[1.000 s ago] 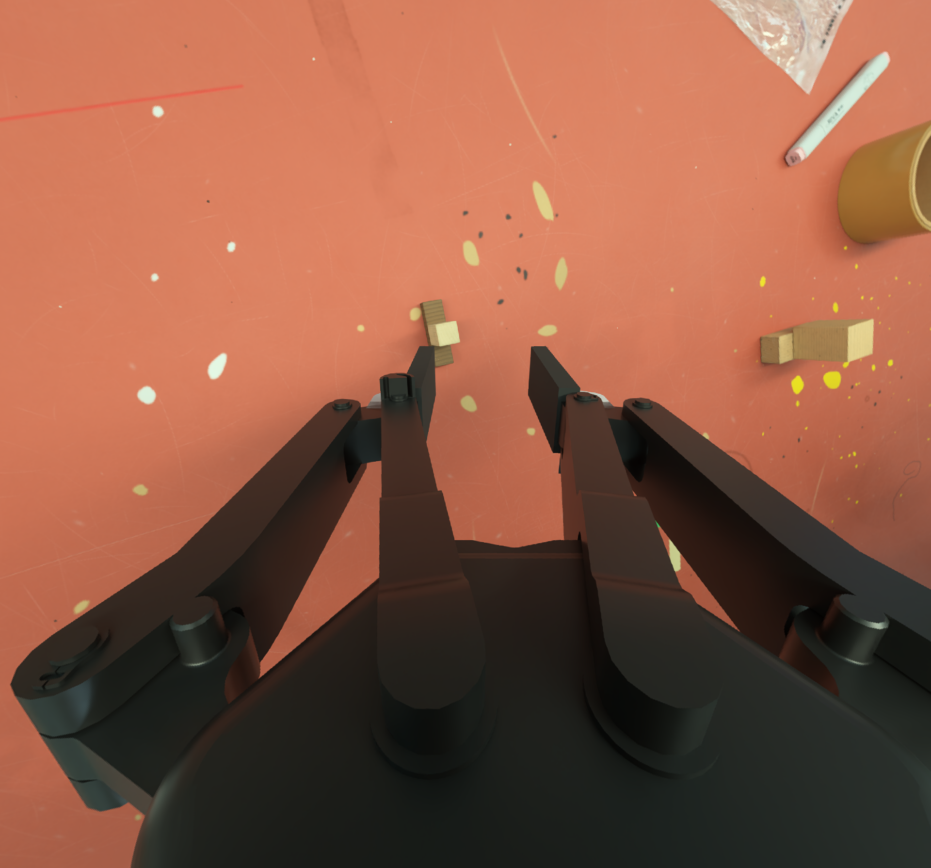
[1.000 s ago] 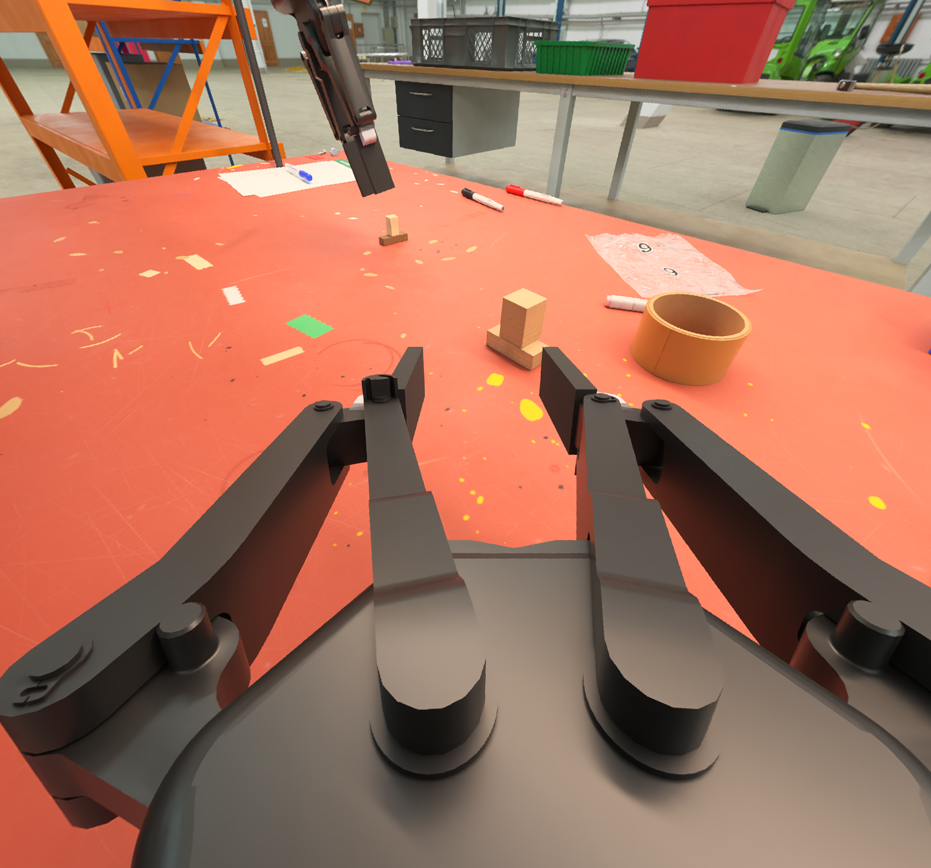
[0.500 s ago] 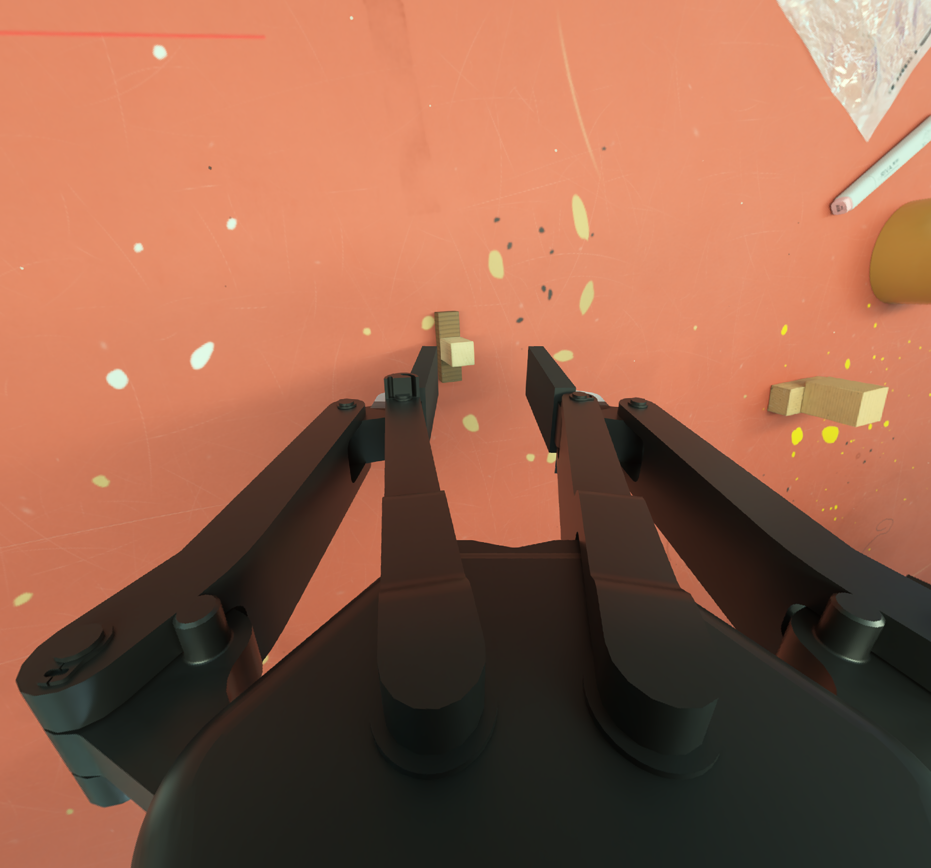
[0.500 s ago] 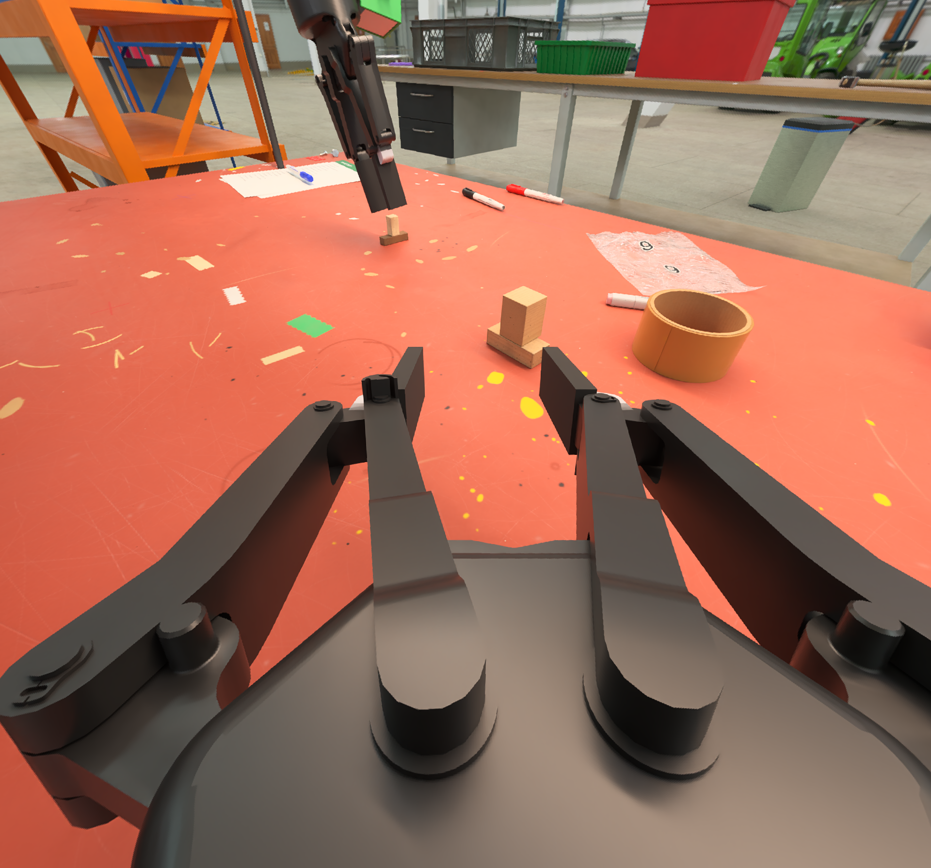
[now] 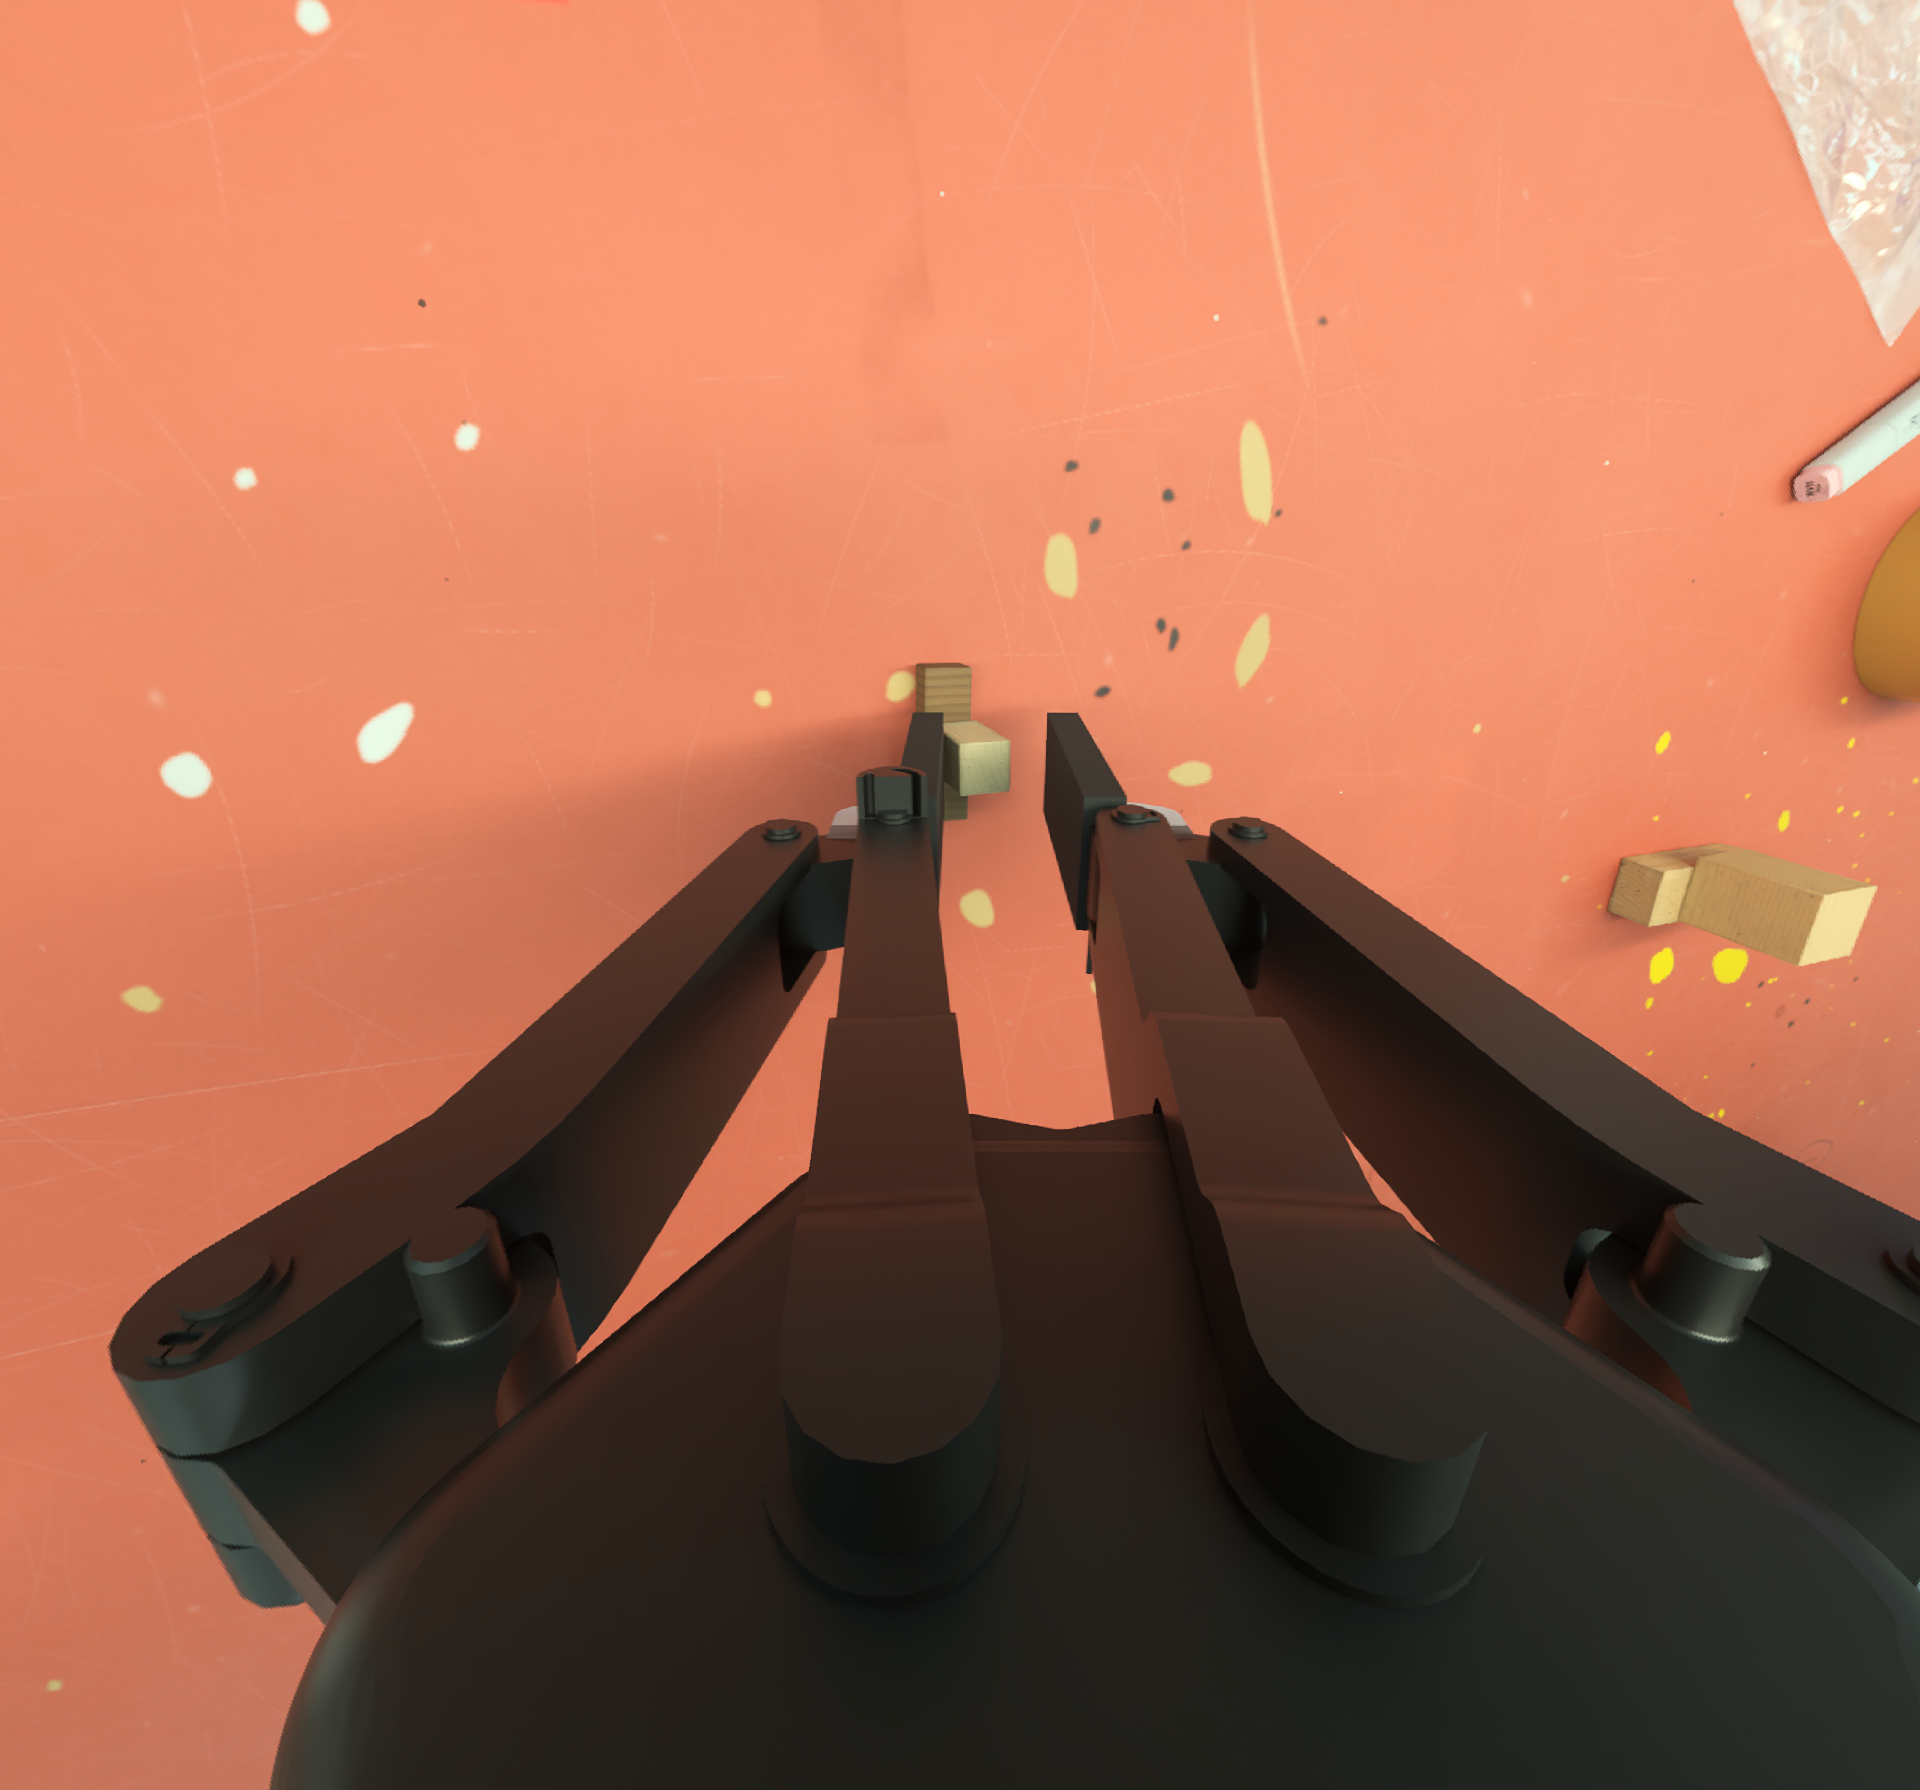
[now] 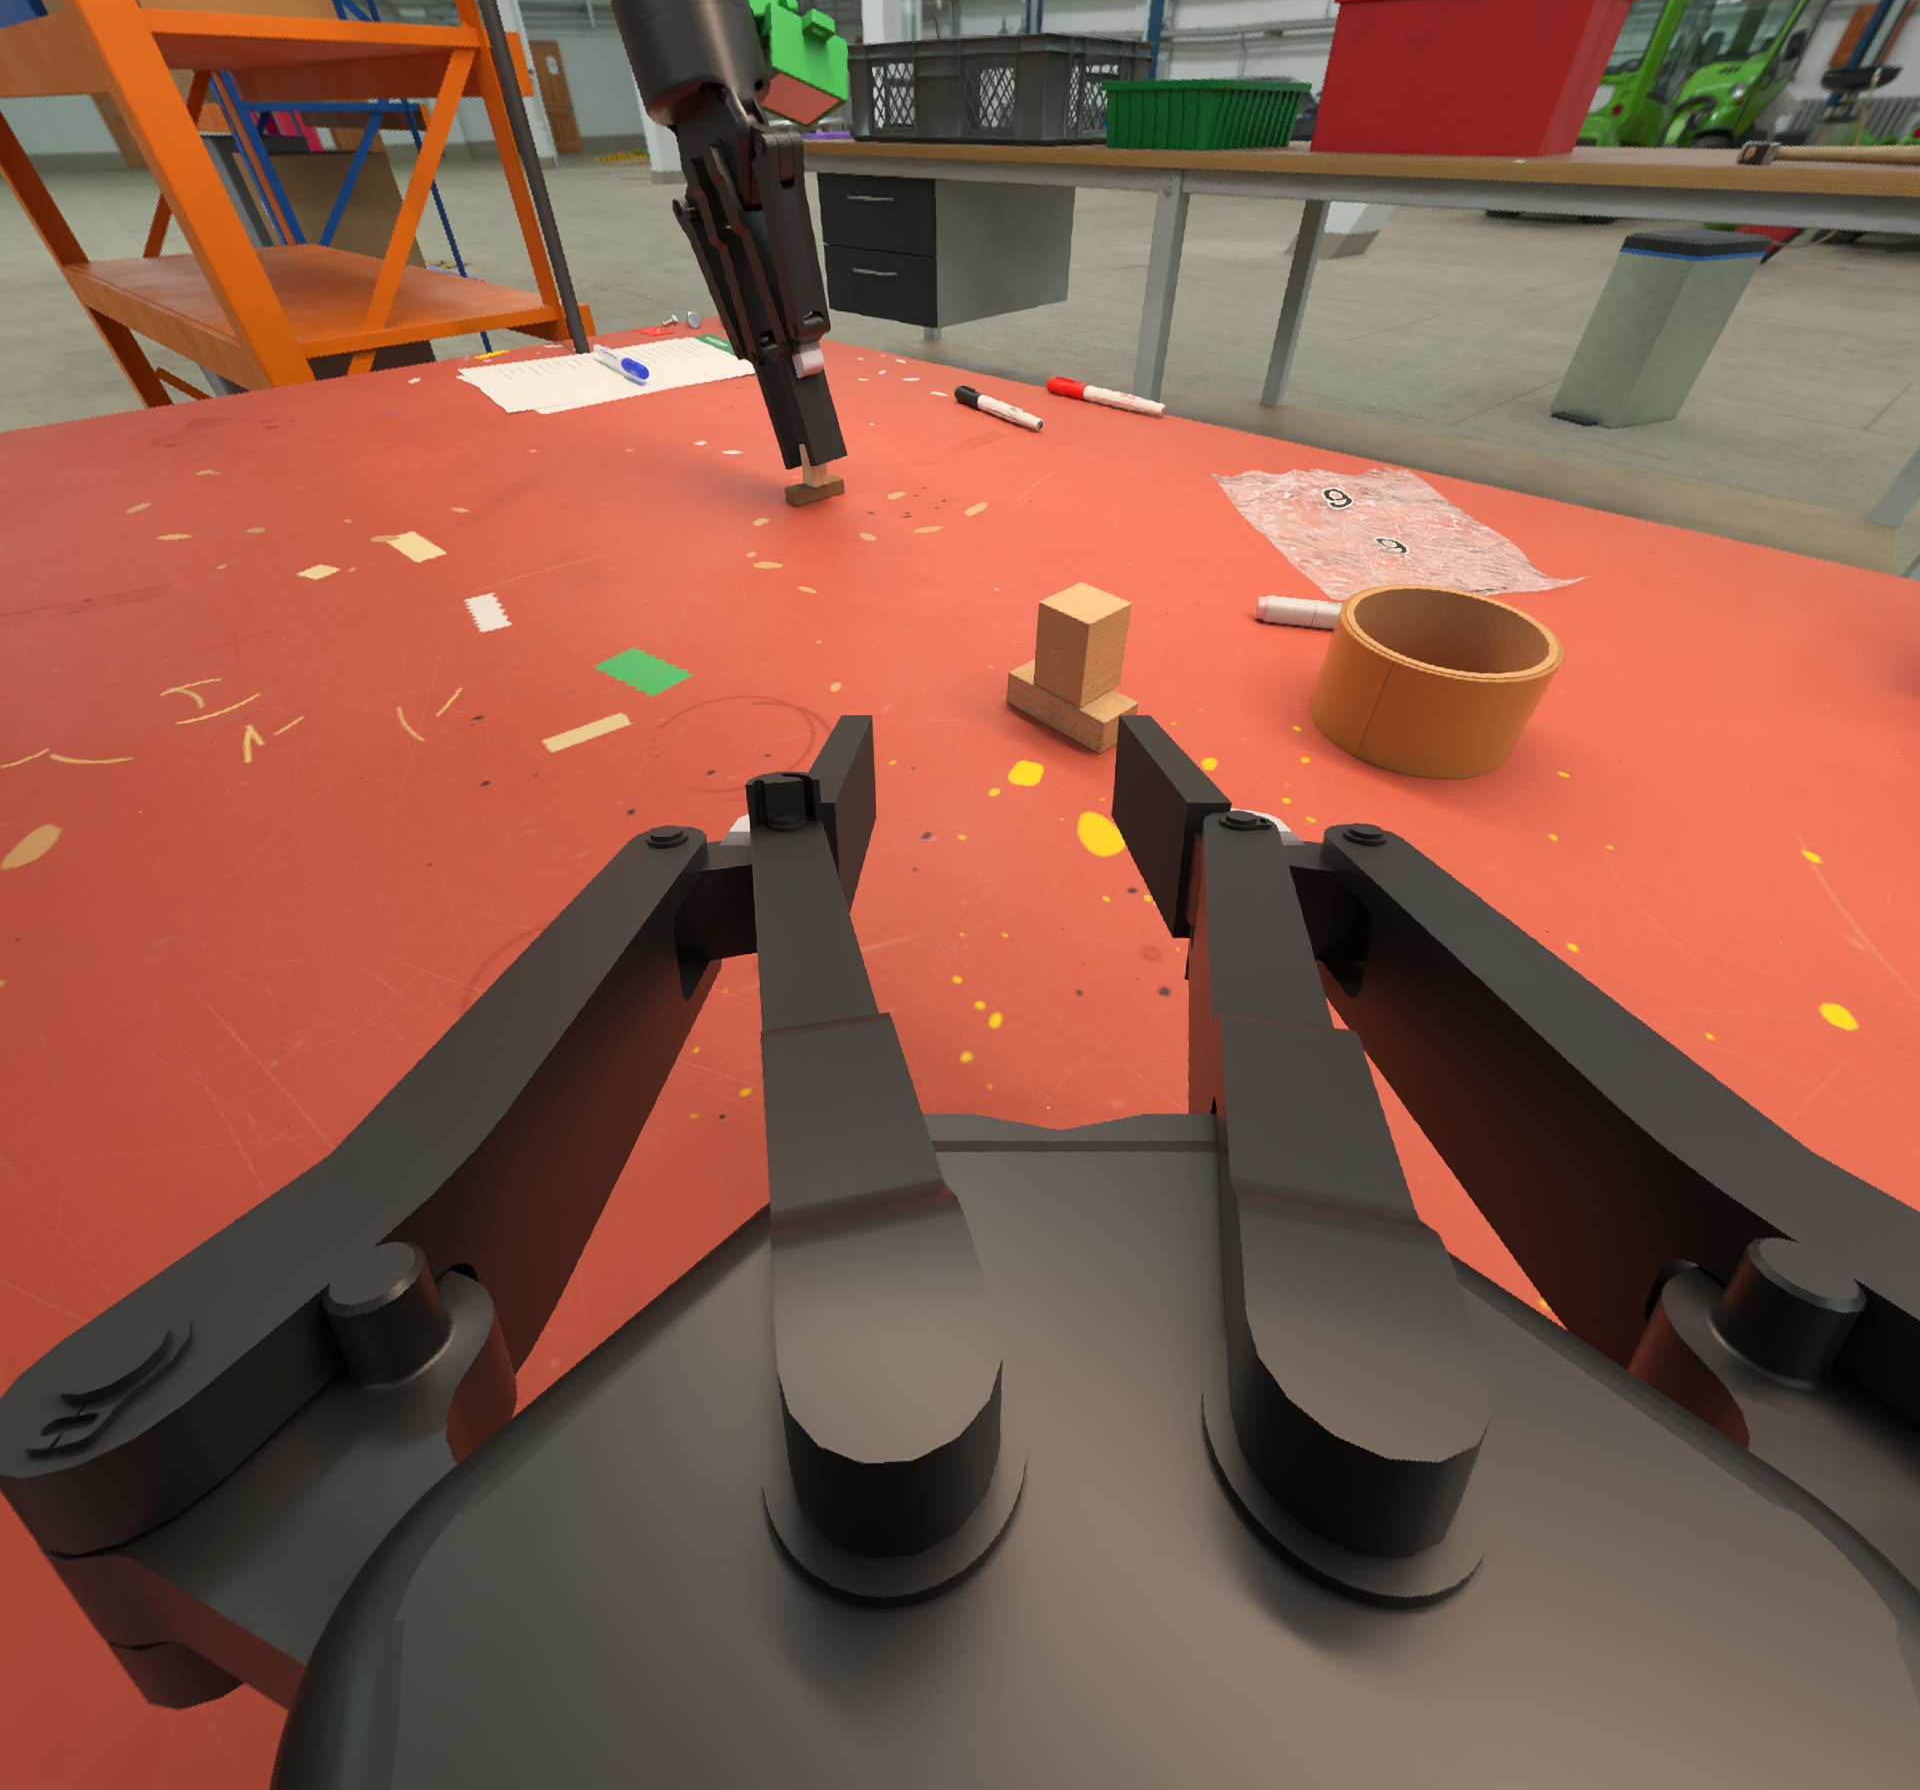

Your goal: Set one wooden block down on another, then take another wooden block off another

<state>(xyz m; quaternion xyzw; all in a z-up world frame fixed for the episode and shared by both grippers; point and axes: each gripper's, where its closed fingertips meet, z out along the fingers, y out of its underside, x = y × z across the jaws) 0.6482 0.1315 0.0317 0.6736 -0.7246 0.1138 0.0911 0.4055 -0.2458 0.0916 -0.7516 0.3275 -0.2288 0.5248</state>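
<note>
Right gripper (image 6: 992, 795) hangs low over the red table (image 6: 312, 909), fingers spread with nothing between them, aimed toward the near stack just beyond its tips: a tall wooden block (image 6: 1083, 641) standing upright on a flat wooden base block (image 6: 1070, 710). That stack reads as one stacking already in place, which would explain why this gripper holds off, empty. Just right of the stack sits an orange tape roll (image 6: 1434, 680), with a white marker (image 6: 1294, 611) and a crinkled plastic bag (image 6: 1371, 530) behind it (clutter, not part of the job). Farther out, the left gripper (image 5: 992, 753) points steeply down at the far stack, a small pale block (image 5: 978, 758) standing on a darker flat block (image 5: 943, 691). Its jaws are parted and straddle the pale block; the left finger looks close against it, the right finger apart, so no grasp yet. Judgement: this is the approach for lifting the small top block off its base.
</note>
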